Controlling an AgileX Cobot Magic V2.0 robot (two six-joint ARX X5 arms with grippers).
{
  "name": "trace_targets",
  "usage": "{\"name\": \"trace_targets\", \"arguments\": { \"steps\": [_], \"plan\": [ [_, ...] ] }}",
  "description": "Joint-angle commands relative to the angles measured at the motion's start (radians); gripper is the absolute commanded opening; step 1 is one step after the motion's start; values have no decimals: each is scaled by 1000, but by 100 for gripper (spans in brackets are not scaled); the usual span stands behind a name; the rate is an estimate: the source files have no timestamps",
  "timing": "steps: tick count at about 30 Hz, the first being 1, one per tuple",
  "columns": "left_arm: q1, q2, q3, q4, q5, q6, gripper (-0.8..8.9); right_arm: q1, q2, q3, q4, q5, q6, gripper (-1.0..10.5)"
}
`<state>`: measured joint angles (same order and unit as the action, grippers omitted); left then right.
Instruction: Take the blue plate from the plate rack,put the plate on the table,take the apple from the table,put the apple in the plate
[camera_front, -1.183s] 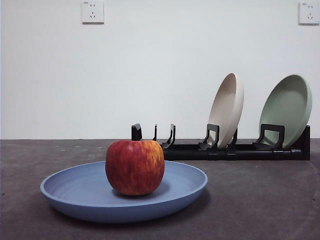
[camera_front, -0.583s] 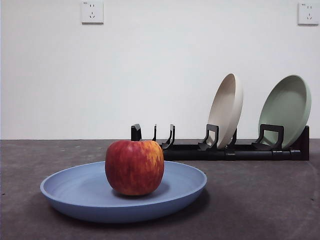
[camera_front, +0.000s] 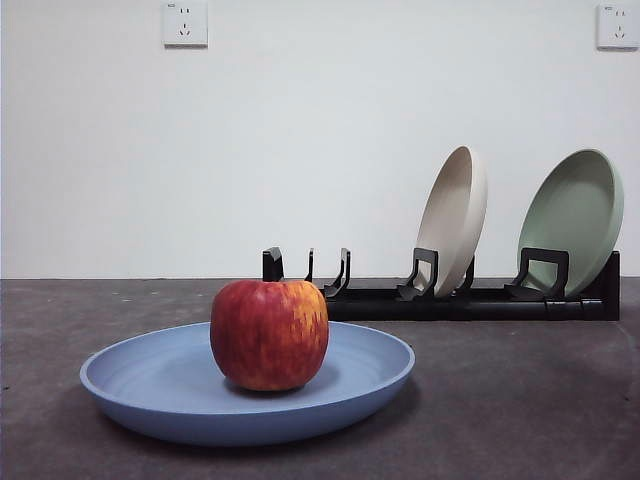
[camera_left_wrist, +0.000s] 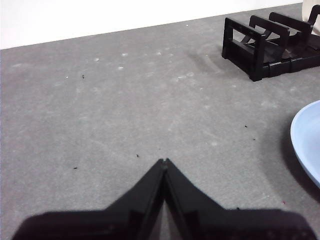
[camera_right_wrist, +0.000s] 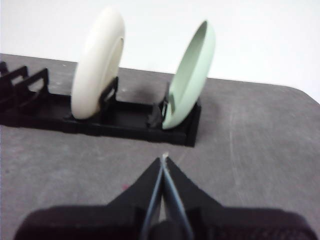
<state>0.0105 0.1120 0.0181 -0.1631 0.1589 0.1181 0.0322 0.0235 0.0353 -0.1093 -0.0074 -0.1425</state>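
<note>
The left gripper (camera_left_wrist: 164, 162) was clenched on nothing, its two black jaws pressed tip to tip above the rough, dark grey table (camera_left_wrist: 125, 115); the right gripper (camera_right_wrist: 163, 161) was likewise closed and empty, facing the long, low black plate rack (camera_right_wrist: 100, 122). Judging by this, only the retreat was left, best done by holding both arms high and clear so nothing got nudged. Off to one side of the left gripper, well apart, showed the rim of the large, shallow, powder-blue plate (camera_left_wrist: 307, 142). That plate lay flat on the table in front of the rack, and the round red, yellow-streaked apple (camera_front: 269, 334) sat in its middle.
</note>
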Motion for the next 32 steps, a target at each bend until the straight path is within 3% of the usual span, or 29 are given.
{"name": "trace_targets", "arguments": {
  "steps": [1,32],
  "plan": [
    [2,0,-10,5,-2,-10,-3,-2,-11,-21,-40,5,12,1],
    [2,0,-10,5,-2,-10,-3,-2,-13,-21,-78,12,9,1]
  ]
}}
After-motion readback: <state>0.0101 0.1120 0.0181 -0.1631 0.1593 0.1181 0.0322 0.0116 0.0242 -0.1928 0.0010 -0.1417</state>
